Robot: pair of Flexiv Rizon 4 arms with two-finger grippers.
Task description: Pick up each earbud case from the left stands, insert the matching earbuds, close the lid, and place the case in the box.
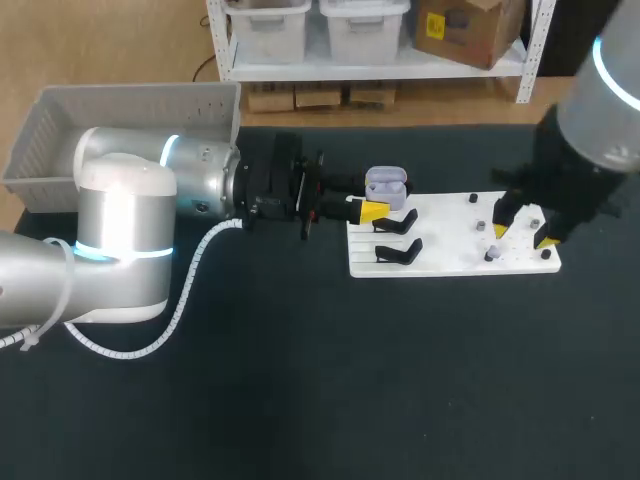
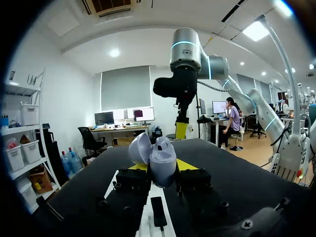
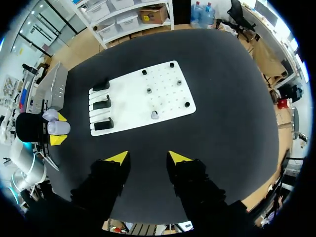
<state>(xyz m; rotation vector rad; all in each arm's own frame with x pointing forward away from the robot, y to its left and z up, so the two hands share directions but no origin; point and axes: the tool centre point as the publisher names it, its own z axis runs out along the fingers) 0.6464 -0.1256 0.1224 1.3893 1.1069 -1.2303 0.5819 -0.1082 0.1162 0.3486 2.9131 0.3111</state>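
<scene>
Left claw (image 2: 162, 166): centre of the head view, reaching in from the left; its two yellow tips press the case from opposite sides, so it is clamped on it

Case (image 1: 386, 184): pale lilac, just above centre of the head view, held off the stands and clear of the table; in the right wrist view it sits beside the board's stand end, not over it

Lid: swung open and tipped back; judged to be held this way so the cavity faces the other arm for loading

Right claw (image 3: 148, 158): right side of the head view, over the far end of the board; fingers spread apart with nothing between them, judged ready to come down on an earbud

Board (image 1: 450, 250): white, centre right of the head view, flat on the black table

Stands (image 3: 101, 104): three black holders in a row at the board's end nearest the left claw; none carries a case

Earbud (image 3: 154, 115): one small pale piece on the peg end of the board, ahead of the right claw; whether other pegs hold any is too small to tell

Box (image 1: 140, 92): grey bin, upper left of the head view, behind the left arm; contents not visible

Step in hand: case presented open; one earbud in it, the other not yet inserted, lid not yet closed
</scene>
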